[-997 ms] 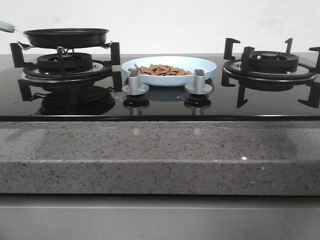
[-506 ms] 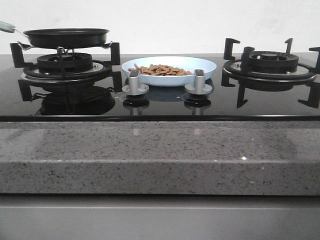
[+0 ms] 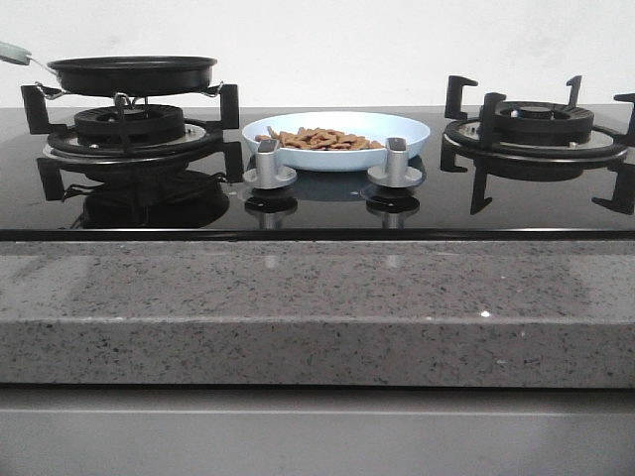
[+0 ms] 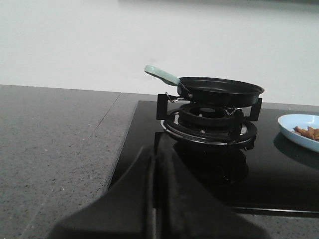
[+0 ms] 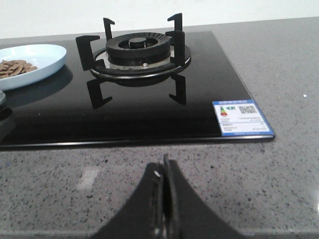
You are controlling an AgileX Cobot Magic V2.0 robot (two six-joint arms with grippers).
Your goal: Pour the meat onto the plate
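- Meat (image 3: pixel 319 139) heaped on pale-blue plate (image 3: pixel 397 127), mid-hob between burners, behind knobs.
- Left gripper (image 4: pixel 154 199) pressed closed, empty, well apart from plate.
- Right gripper (image 5: pixel 163 199) closed too, over granite counter (image 5: pixel 279 169).

left gripper (image 4: pixel 155 199): matte black fingers, broad at the base and tapering to a narrow ridge, a thin dark seam between them, blurred | right gripper (image 5: pixel 163 199): same matte black, flared base narrowing to a slim tip, pale scuffs along the seam | arms, cables, screws: none visible
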